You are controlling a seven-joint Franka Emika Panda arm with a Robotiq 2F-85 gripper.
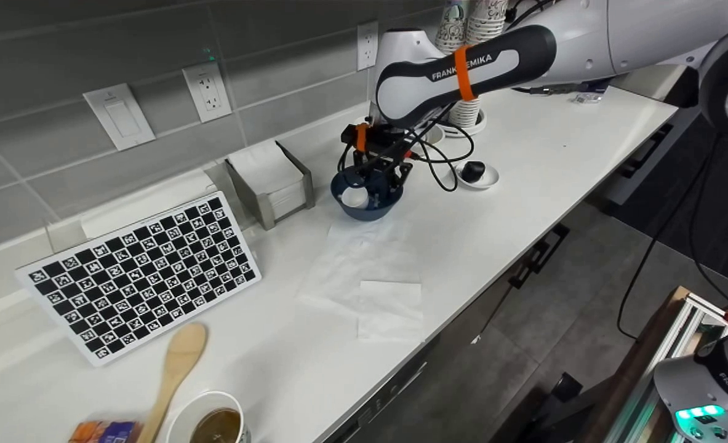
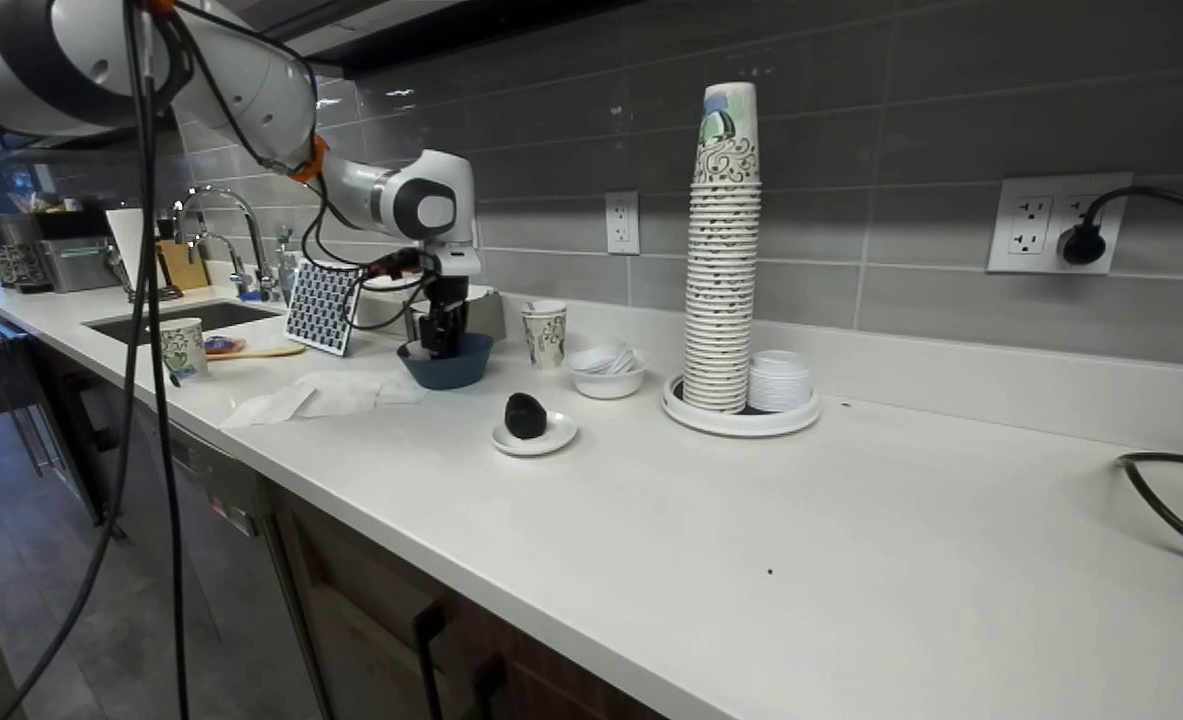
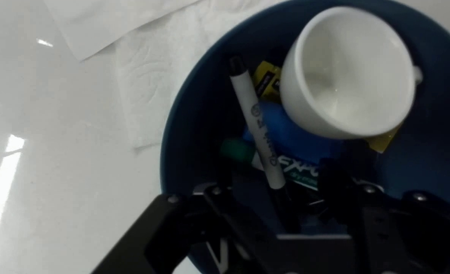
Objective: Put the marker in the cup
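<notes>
The white cup (image 3: 356, 72) lies tilted in the dark blue bowl (image 3: 194, 125), its mouth toward the wrist camera. It also shows in an exterior view (image 1: 354, 197). A grey-white marker (image 3: 255, 118) with black ends lies in the bowl left of the cup, across a green-and-white Expo marker (image 3: 297, 171). My gripper (image 3: 279, 173) is open, its fingers down in the bowl on either side of the grey-white marker's lower part. Its fingertips are dark, and whether they touch a marker cannot be told. The gripper also shows over the bowl in both exterior views (image 1: 381, 181) (image 2: 441, 345).
Yellow packets (image 3: 266, 78) and a blue item (image 3: 293, 133) lie in the bowl. A napkin holder (image 1: 271, 184) stands close beside it. Napkins (image 1: 388, 307) lie in front. A small dish (image 2: 541, 440) holds a black object. A white bowl (image 2: 608, 380) and cup stack (image 2: 721, 290) stand beyond.
</notes>
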